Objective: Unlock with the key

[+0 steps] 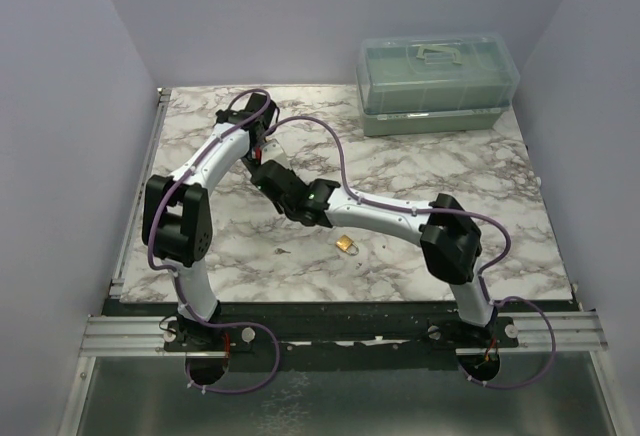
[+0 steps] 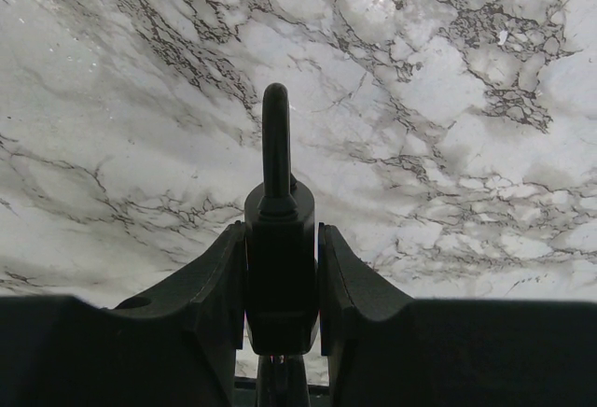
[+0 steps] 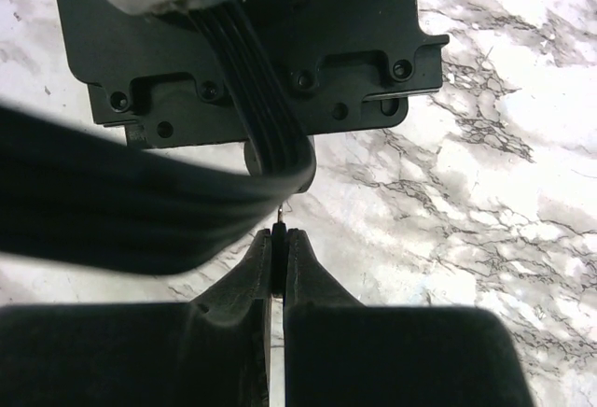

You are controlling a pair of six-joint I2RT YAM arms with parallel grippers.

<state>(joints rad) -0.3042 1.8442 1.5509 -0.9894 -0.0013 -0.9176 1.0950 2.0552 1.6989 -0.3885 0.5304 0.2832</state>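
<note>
Right gripper (image 3: 278, 235) pinches the key (image 3: 280, 211), left gripper (image 2: 281, 234) clamps a dark padlock (image 2: 280, 286); far-right clear box (image 1: 437, 86) lidded, contents indiscernible.

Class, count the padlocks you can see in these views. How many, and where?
2. One brass padlock lies on the table near its front edge; a second padlock, dark in shadow, sits clamped in the left gripper. Others may be hidden.
</note>
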